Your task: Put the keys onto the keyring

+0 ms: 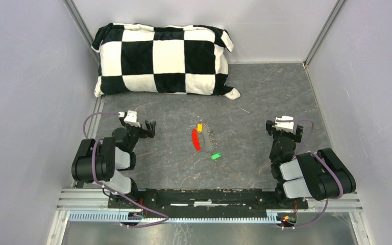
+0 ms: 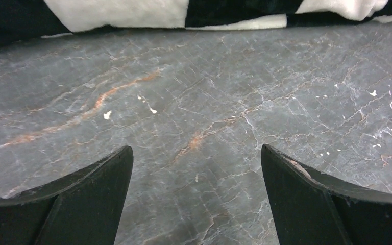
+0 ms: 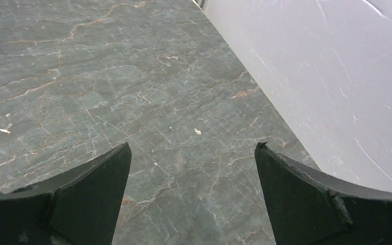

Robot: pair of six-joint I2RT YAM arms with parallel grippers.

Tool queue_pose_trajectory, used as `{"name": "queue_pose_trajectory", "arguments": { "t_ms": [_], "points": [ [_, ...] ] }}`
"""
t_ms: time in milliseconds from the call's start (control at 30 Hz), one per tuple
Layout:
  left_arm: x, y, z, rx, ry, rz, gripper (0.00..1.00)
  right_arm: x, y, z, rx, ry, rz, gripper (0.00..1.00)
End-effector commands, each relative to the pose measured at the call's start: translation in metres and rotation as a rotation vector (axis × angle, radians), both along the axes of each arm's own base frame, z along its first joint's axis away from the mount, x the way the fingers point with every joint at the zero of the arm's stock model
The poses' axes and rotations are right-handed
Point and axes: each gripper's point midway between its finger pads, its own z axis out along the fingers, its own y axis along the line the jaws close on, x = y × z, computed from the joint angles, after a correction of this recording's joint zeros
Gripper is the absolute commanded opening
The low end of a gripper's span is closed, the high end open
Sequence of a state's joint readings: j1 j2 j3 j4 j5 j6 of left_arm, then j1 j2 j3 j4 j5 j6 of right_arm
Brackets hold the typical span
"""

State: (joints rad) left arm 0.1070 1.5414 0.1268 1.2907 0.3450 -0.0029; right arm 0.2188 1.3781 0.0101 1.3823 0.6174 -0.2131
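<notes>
Keyring (image 1: 196, 139), yellow key (image 1: 199, 127) at its far end, green key (image 1: 215, 156) just beside its near end: all loose mid-tabletop (image 1: 255, 158), within either arm's reach; left tool (image 2: 196, 150) and right tool (image 3: 193, 145) spread, empty, nothing threaded yet.

I see a matt, veined stone-look table (image 1: 265, 102), a plush cloth pillow (image 1: 163, 58), and a metal keyring (image 1: 196, 139) with glossy plastic.
</notes>
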Motion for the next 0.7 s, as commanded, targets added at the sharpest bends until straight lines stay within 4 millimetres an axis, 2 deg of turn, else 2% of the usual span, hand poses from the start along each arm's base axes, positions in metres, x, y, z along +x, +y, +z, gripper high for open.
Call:
{"name": "queue_pose_trajectory", "arguments": {
  "t_ms": [0, 167, 667],
  "points": [
    [0.0276, 0.0048, 0.0136, 0.03, -0.015, 0.054, 1.0, -0.0151, 0.0076, -0.0236, 0.01, 0.056, 0.103, 0.98],
    [0.0249, 0.0037, 0.0202, 0.021, -0.052, 0.055, 1.0, -0.0092, 0.01, -0.0269, 0.032, 0.067, 0.155, 0.98],
    [0.0285, 0.0034, 0.0168, 0.026, -0.033, 0.056, 1.0, -0.0106, 0.0095, -0.026, 0.032, 0.062, 0.153, 0.98]
  ]
}}
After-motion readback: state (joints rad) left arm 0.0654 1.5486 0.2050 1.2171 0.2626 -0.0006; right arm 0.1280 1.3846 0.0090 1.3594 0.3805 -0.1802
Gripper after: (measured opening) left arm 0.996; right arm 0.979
